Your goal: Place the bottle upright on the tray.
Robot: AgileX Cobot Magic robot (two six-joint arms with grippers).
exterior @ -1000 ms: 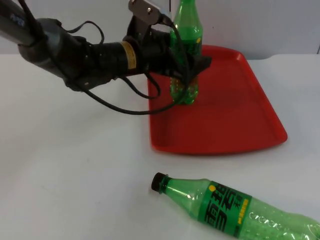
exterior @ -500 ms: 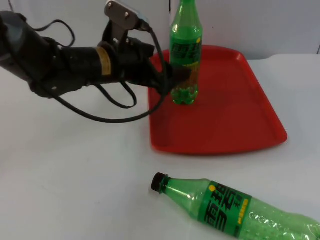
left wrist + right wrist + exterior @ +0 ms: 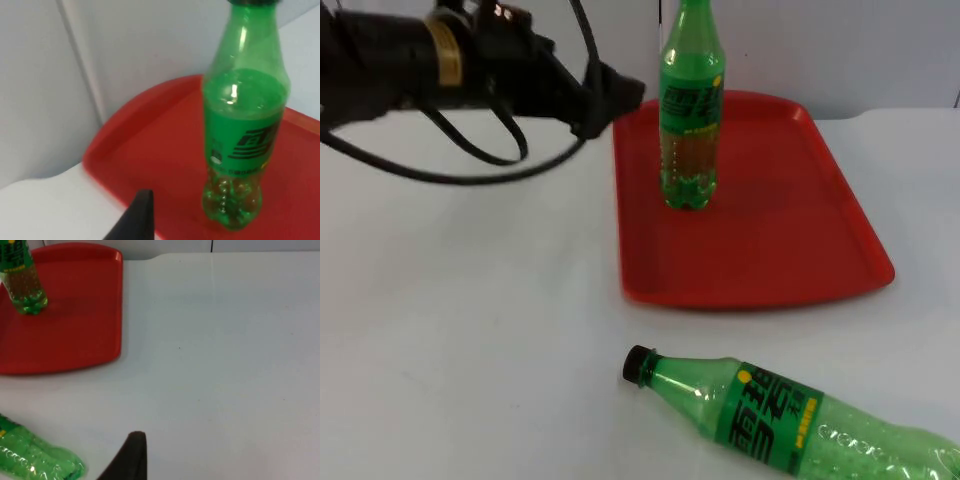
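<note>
While one green plastic bottle point(image 3: 688, 110) stands upright near the far left corner of the red plastic tray point(image 3: 790, 250), a second green plastic bottle point(image 3: 790, 415) lies flat by the table's near edge, cap toward the left. I cannot tell how the left gripper point(image 3: 620, 95), just beyond the tray's far left corner, stands. Judging from its wrist view, the right gripper point(image 3: 131, 456) hangs nearer the lying bottle.

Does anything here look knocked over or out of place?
Yes: a second green bottle lies on its side on the white table, off the red tray, while the other bottle stands upright on it.
</note>
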